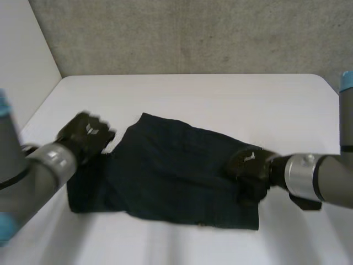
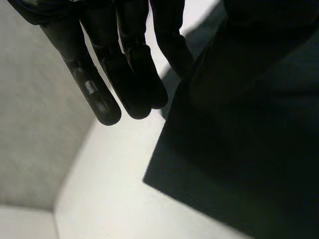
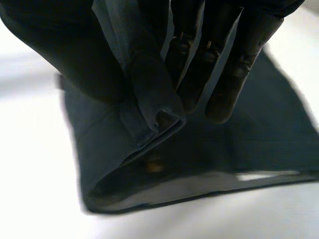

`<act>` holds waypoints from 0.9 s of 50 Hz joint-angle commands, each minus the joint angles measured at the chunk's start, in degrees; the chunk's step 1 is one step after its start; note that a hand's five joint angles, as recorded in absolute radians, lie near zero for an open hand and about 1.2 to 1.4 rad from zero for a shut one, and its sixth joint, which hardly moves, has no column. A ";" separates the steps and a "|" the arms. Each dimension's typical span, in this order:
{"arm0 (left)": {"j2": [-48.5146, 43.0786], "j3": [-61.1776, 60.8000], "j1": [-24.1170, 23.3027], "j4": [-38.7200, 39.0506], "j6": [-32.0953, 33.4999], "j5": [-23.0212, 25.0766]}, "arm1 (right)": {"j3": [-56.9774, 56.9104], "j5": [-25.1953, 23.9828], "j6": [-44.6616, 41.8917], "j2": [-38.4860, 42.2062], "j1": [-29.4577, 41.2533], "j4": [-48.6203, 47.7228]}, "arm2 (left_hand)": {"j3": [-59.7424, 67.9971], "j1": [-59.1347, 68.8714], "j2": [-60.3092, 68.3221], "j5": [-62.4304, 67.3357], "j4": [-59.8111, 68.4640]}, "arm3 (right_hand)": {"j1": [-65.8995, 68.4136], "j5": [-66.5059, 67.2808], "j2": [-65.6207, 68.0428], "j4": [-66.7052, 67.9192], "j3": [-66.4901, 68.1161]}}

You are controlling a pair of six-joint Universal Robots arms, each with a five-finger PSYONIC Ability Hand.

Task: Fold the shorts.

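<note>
Dark navy shorts (image 1: 171,171) lie spread across the middle of the white table (image 1: 220,99). My left hand (image 1: 85,135) is at the shorts' far left edge. In the left wrist view its fingers (image 2: 124,74) run nearly straight, and the cloth (image 2: 239,149) rises beside them towards the thumb, so it looks pinched there. My right hand (image 1: 249,165) sits on the right part of the shorts. In the right wrist view a fold of the hem (image 3: 154,112) is pinched between the thumb and the fingers (image 3: 219,64) and lifted off the table.
A grey wall runs behind the table, and a white panel (image 1: 27,61) stands along its left side. Bare tabletop surrounds the shorts, widest at the back. The table's right edge lies near my right arm (image 1: 320,179).
</note>
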 commanded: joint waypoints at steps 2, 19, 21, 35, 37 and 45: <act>-21.84 21.97 -7.81 9.80 -0.70 -4.78 | -4.95 16.06 4.78 5.60 0.74 -14.04 | 11.84 14.75 11.43 13.55 11.28 | 24.65 15.43 12.87 11.82 11.95; -49.01 51.97 -9.48 20.15 -1.23 -5.50 | -12.86 22.76 4.17 22.91 0.83 -37.07 | -35.53 -32.62 -35.94 -33.82 -36.09 | -5.00 -14.22 -16.78 -17.83 -17.70; -49.02 51.26 -9.83 22.45 -1.05 -5.06 | -13.21 23.81 4.52 23.44 0.83 -37.96 | -58.16 -55.25 -58.57 -56.45 -58.72 | -32.67 -41.90 -44.46 -45.51 -45.38; -33.23 31.70 -10.27 26.15 -7.00 -4.17 | -1.36 25.57 10.14 5.79 0.39 -37.79 | -57.95 -55.04 -58.36 -56.24 -58.51 | -45.35 -54.57 -57.13 -58.18 -58.05; -29.61 27.38 -10.01 25.97 -10.09 -4.09 | 1.27 25.49 11.63 4.03 0.39 -37.18 | -57.95 -55.04 -58.36 -56.23 -58.51 | -45.35 -54.57 -57.13 -58.18 -58.05; -14.22 7.68 -7.81 24.13 -28.46 -3.73 | 13.84 22.50 19.72 -2.48 0.31 -34.10 | -56.94 -54.03 -57.35 -55.23 -57.50 | -42.24 -51.47 -54.03 -55.08 -54.95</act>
